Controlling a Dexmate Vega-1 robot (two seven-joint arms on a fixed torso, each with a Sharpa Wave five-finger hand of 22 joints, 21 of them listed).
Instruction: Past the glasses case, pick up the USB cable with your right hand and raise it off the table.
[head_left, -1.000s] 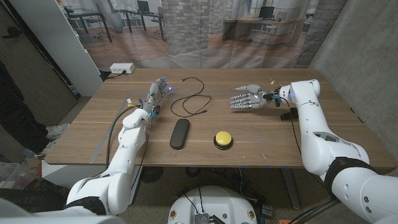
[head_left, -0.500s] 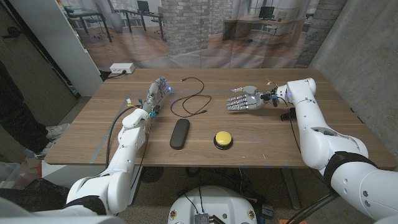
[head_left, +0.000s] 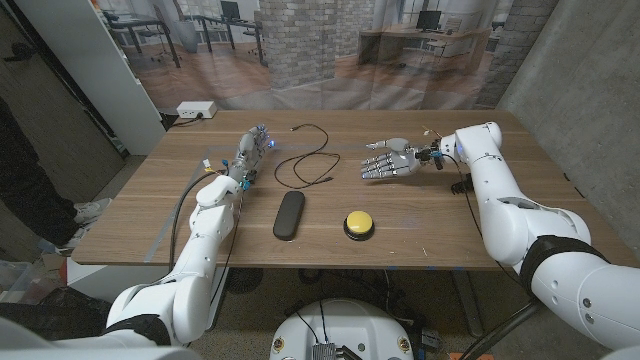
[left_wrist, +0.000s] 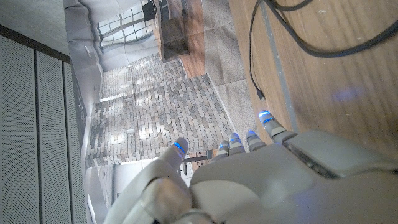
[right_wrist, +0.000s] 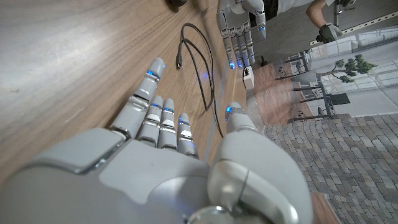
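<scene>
The black USB cable (head_left: 305, 160) lies in loose loops on the wooden table (head_left: 420, 235), beyond the black oblong glasses case (head_left: 289, 214). My right hand (head_left: 388, 162) hovers just to the right of the cable with fingers spread toward it, holding nothing. In the right wrist view the cable (right_wrist: 202, 68) runs just past my right hand's (right_wrist: 168, 155) fingertips, with a gap between them. My left hand (head_left: 250, 155) stays at the cable's left side, fingers straight and empty. The left wrist view shows the cable (left_wrist: 292, 37) beyond my left hand (left_wrist: 261, 180).
A yellow button (head_left: 359, 222) sits on the table to the right of the glasses case, nearer than my right hand. A white box (head_left: 196, 109) lies at the far left corner. A person's leg (head_left: 25, 190) stands off the table's left side.
My right hand has slid a little to the left, closing toward the cable. The left hand, cable and case have not moved.
</scene>
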